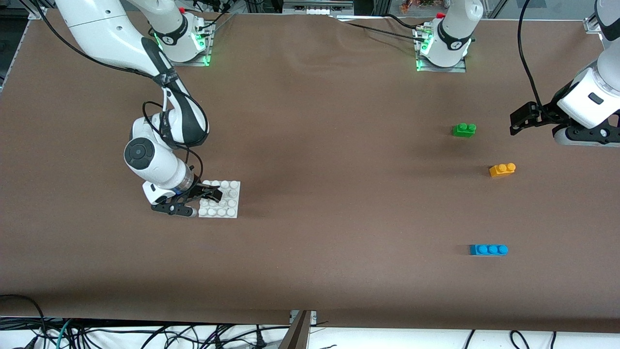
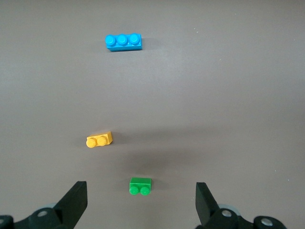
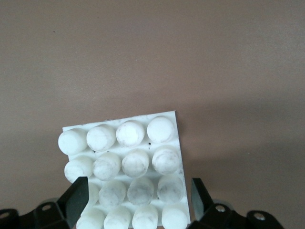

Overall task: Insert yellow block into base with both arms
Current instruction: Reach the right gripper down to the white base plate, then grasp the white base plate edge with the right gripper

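A brown table holds two white robot arms and four toy pieces. Toward the right arm's end of the table lies the base [image 1: 220,199], a flat white square plate with a four-by-four grid of round studs. The right gripper [image 1: 193,202] is down at the plate's edge. In the right wrist view its two black fingers [image 3: 76,198] stand spread on either side of the plate, straddling the nearest rows of studs without clearly pressing on it yet.

Toward the left arm's end of the table lie three bricks, well apart from one another. The yellow block [image 1: 502,169], a small two-stud brick, sits between a green two-stud brick [image 1: 464,129], farther from the front camera, and a blue three-stud brick [image 1: 488,249], nearer to it. The left gripper [image 1: 525,118] hangs high in the air above the table, jaws spread wide and holding nothing. It appears to be waiting.

The step in hand seems to be securing the base so it cannot slide. Next, the right fingers likely need to close squarely on the plate's sides, while the left gripper has to move over the yellow block, line its jaws up across the brick's narrow sides, and descend without disturbing the green brick nearby.
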You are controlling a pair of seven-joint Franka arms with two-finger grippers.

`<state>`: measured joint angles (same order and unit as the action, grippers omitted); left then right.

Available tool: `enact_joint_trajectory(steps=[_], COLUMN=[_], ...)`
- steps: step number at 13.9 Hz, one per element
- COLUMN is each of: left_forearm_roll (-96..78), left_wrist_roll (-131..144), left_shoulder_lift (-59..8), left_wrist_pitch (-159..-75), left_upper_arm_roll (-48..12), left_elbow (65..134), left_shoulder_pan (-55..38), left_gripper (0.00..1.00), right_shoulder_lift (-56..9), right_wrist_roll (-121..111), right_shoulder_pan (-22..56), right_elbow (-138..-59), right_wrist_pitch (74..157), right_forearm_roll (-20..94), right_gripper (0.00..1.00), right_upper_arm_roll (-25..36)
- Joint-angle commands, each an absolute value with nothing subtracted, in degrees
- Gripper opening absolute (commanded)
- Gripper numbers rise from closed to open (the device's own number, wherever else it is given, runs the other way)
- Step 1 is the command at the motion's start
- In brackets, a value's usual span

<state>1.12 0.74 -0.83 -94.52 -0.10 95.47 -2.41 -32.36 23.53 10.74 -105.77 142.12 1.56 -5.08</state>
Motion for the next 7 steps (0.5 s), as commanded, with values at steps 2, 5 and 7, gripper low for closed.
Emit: enact_joint_trajectory(steps=[2,5,7], left_forearm_roll=[-0.44,-0.44,-0.44], left_wrist_roll=[-0.53,-0.44,-0.18], left_shoulder_lift=[-2.02,-2.29,-2.29], left_wrist_pitch=[-93.16,-93.16,-93.16], left_upper_arm_roll=[0.26,-0.17,-0.87], left_elbow=[92.9,92.72,92.72], left_shoulder_pan=[-3.08,-3.08,-3.25], left_gripper=[1.0,1.0,1.0], right_shoulder_lift=[-34.27,-35.24,-35.33], right_wrist_roll=[23.03,22.94,22.76], right_shoulder_pan=[9.76,9.67,9.67], right_elbow=[-105.12,-105.2,-105.29], right_wrist_pitch=[142.12,143.44,143.44], right_forearm_roll=[1.23,1.14,1.14], right_gripper=[0.95,0.94,0.91], right_upper_arm_roll=[-5.71,-5.71,-5.63])
